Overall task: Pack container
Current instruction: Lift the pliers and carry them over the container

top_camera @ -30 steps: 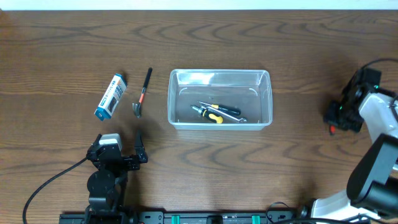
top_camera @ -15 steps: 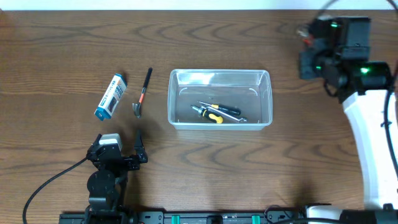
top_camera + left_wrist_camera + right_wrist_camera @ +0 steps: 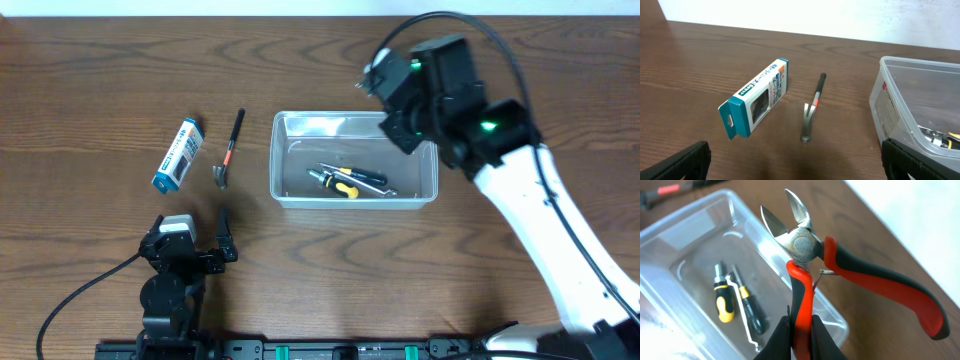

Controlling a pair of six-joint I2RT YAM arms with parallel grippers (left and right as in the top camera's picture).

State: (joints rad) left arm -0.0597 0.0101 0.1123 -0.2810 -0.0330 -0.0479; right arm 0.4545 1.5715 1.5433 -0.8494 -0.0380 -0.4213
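Observation:
The clear plastic container [image 3: 275, 160] sits mid-table and holds a yellow-and-black screwdriver [image 3: 340, 186], a dark screwdriver [image 3: 366, 178] and a thin bent metal key. My right gripper [image 3: 405, 112] hovers over its far right corner. In the right wrist view the gripper [image 3: 800, 330] is shut on one handle of red-and-black cutters [image 3: 805, 245], held above the container [image 3: 700, 210] with their jaws open. My left gripper [image 3: 190, 242] is open and empty near the front left edge, its fingers wide apart in the left wrist view [image 3: 800, 160].
A blue-and-white box [image 3: 177, 154] and a small metal-headed tool with a black-and-red handle [image 3: 229, 148] lie left of the container. Both show in the left wrist view, the box [image 3: 757, 97] and the tool [image 3: 812, 107], with the container's wall [image 3: 890, 107] to the right.
My right arm has swung from the table's right edge to the far right, then left over the container's far right corner. The left arm has not moved.

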